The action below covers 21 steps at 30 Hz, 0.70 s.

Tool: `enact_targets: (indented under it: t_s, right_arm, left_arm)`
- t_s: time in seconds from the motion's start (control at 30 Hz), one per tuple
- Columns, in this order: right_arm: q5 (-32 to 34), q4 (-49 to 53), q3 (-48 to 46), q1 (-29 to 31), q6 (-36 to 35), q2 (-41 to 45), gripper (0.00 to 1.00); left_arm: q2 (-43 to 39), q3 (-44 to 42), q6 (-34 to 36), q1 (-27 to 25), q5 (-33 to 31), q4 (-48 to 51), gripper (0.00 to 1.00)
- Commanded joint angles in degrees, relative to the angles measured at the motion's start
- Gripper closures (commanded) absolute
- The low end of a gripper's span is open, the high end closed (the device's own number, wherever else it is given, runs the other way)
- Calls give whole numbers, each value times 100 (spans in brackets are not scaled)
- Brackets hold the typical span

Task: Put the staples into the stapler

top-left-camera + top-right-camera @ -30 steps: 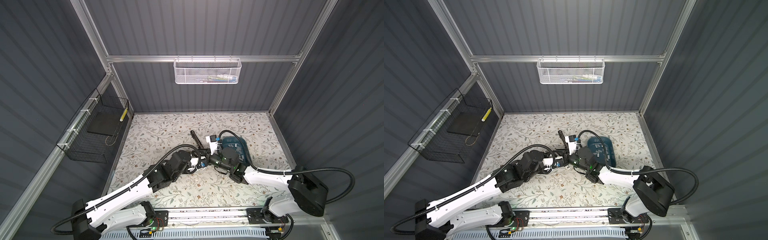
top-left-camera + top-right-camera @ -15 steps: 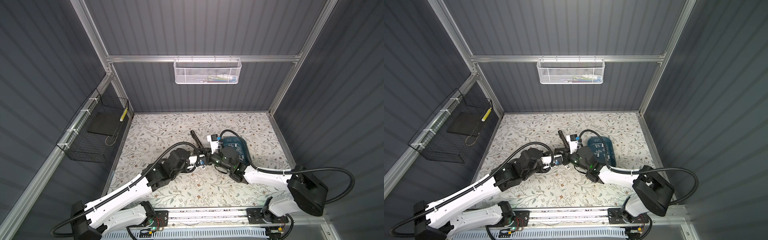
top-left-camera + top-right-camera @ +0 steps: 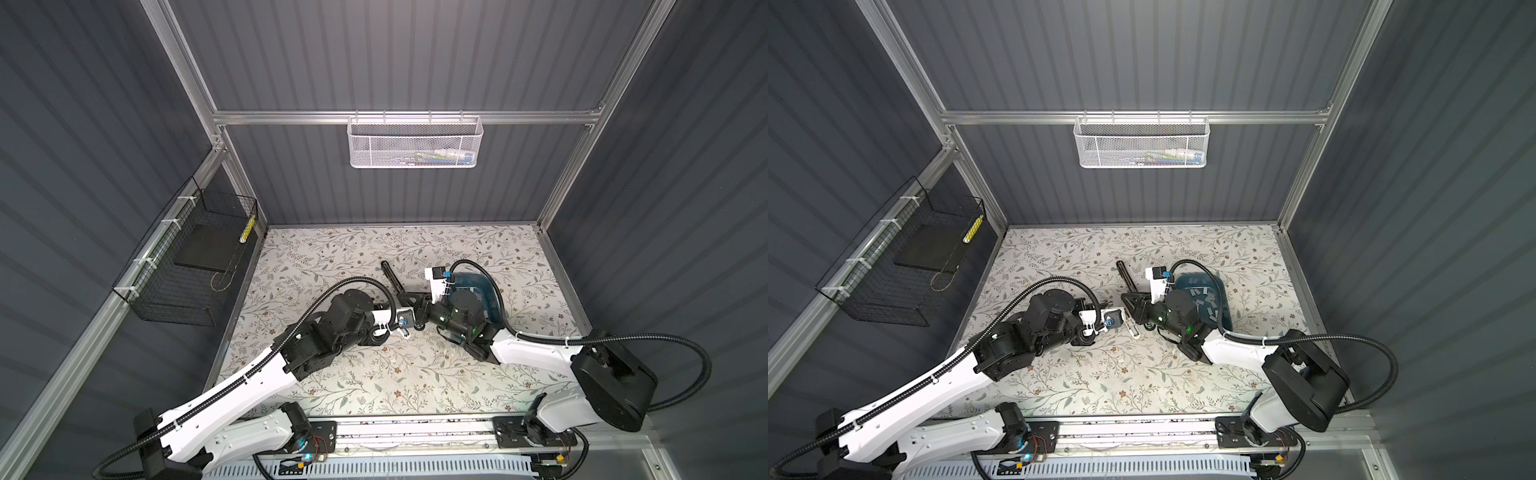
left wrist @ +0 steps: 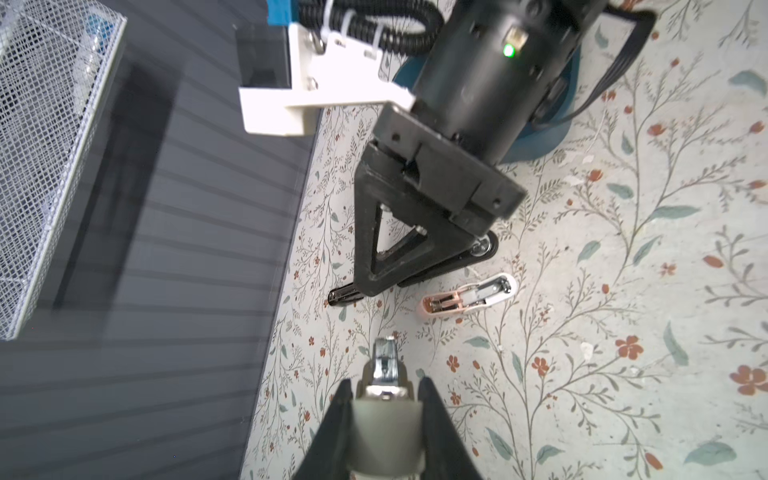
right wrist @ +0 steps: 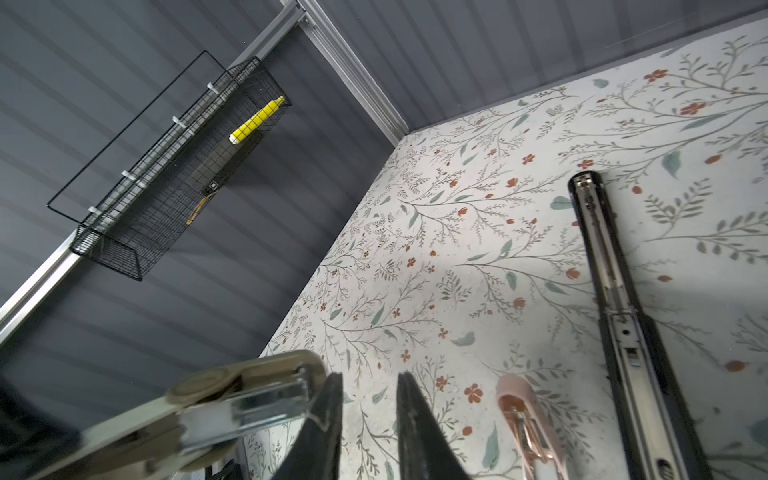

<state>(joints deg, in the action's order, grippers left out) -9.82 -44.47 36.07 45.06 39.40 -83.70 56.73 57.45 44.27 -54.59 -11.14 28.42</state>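
Left wrist view: left gripper (image 4: 384,386) clamped on a small beige stapler (image 4: 386,428); right gripper (image 4: 381,288) narrowly parted, empty; in a top view, silver-grey staple strips (image 3: 1204,301) lie in a teal plastic tray (image 3: 1196,279).

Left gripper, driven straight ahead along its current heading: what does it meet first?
Probably the right gripper, dead ahead of the beige stapler clamped in the left gripper; the black stapler lies close beside. Depth is unclear.

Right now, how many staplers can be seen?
3: beige stapler in the left gripper; pink stapler and black stapler open on the table. More may be hidden.
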Motion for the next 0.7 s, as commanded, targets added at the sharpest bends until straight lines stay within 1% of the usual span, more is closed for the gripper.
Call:
enact_targets:
  t_s: [0.0, 0.1, 0.17, 0.33, 0.4, 0.5, 0.6, 0.67]
  right_arm:
    - [29, 65, -57, -22, -20, -28, 72]
    - [38, 53, -83, -23, -57, 14, 70]
    - [66, 26, -146, -32, -96, 78, 67]
    - [188, -78, -506, -143, -233, 454, 57]
    - [255, -69, -685, -205, -276, 674, 56]
    - [381, 195, -876, -282, -430, 1057, 51]
    - [657, 668, -939, -287, -653, 1447, 47]
    - [855, 908, -1020, -287, -781, 1709, 45]
  left_arm:
    - [-86, 238, -340, -1, 469, -4, 100]
    - [-112, 234, -620, 1, 614, -155, 100]
    - [-104, 276, -909, -5, 716, -253, 100]
    - [266, 685, -2078, -4, 678, -206, 100]
    - [318, 648, -2344, -1, 826, -400, 100]
    - [235, 257, -2784, -4, 903, -1086, 100]
    - [200, -324, -3011, 0, 966, -1919, 100]
    - [221, -755, -3170, 17, 861, -2501, 100]
